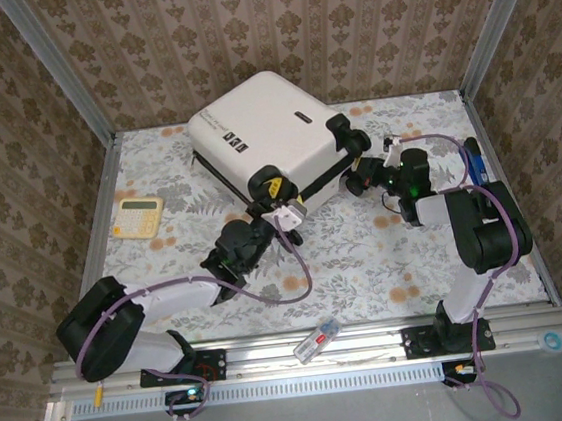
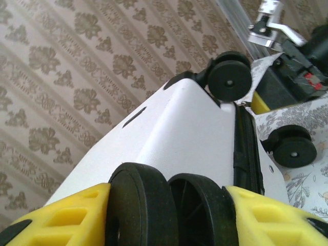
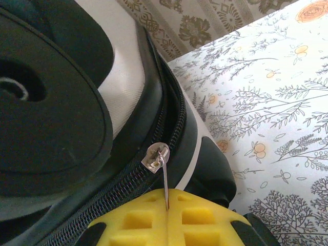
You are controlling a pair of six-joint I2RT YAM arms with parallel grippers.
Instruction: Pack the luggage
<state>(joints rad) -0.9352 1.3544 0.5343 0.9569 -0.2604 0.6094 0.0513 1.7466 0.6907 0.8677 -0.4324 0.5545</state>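
the luggage (image 1: pixel 263 132) lies flat on the floral table (image 1: pixel 366 252) toward the back, lid down on its base, with a cream calculator (image 1: pixel 138 216) well apart to its left. no clothes are visible outside it, so the filling looks finished and the work in hand appears to be the closing.

the left gripper (image 2: pixel 166 195) is at the case's near corner. its yellow fingers (image 2: pixel 66 220) sit one on each side of a black caster wheel (image 2: pixel 138 200) and press against it, probably to steady the shell.

the right gripper (image 3: pixel 167 210) is at the right-hand corner. its fingers are closed together, pinching the thin metal zipper pull (image 3: pixel 165 177) that hangs from the slider (image 3: pixel 155 159) on the black seam.

how much of the zipper is already run cannot be told from here. what seems left is drawing the slider along the rest of the seam, with the corner curve the likeliest place for it to snag.
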